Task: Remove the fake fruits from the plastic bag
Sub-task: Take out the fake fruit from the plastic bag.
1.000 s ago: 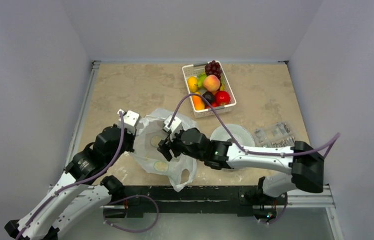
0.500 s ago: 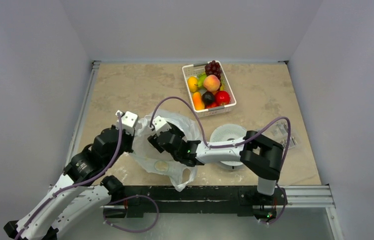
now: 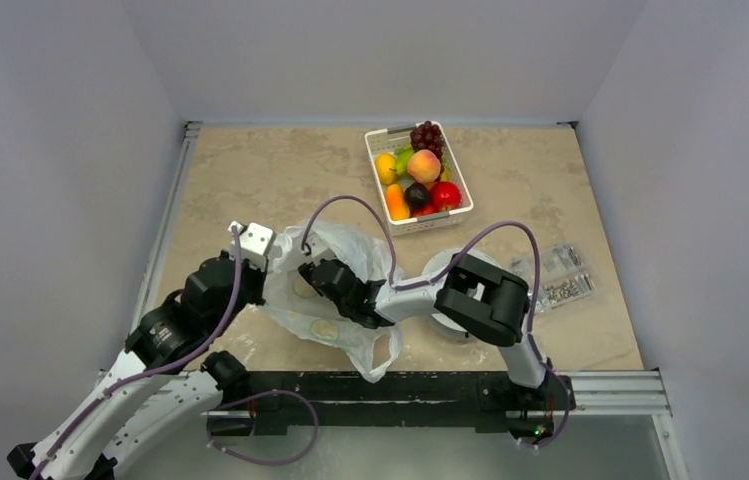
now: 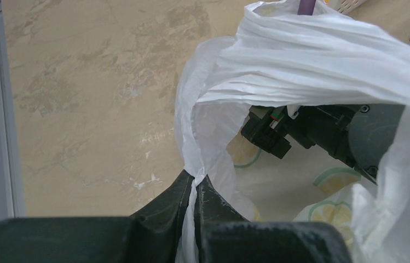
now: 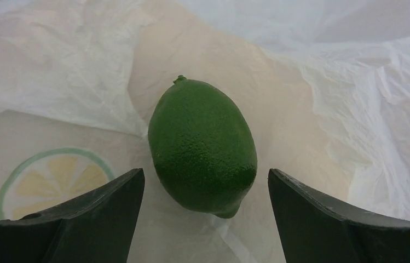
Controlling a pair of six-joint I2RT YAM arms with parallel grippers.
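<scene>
The white plastic bag (image 3: 345, 250) with lemon-slice prints lies near the front of the table. My left gripper (image 4: 197, 178) is shut on the bag's rim (image 4: 191, 159) and holds the mouth open. My right gripper (image 5: 205, 181) is inside the bag, open, its fingers on either side of a green lime-like fruit (image 5: 202, 145) that lies on the bag's floor without touching them. From above, the right gripper's fingers are hidden in the bag. Other fake fruits, among them a peach (image 3: 424, 165) and dark grapes (image 3: 427, 133), lie in the white basket (image 3: 386, 207).
A round white dish (image 3: 445, 265) sits partly under the right arm. A clear packet (image 3: 562, 275) lies at the right. The right arm's purple cable (image 3: 350, 205) loops over the bag. A metal rail (image 3: 175, 200) runs along the table's left edge.
My right arm has folded and pushed its gripper downward, deeper into the bag's mouth. The left gripper has held its grip on the rim, nearly still.
</scene>
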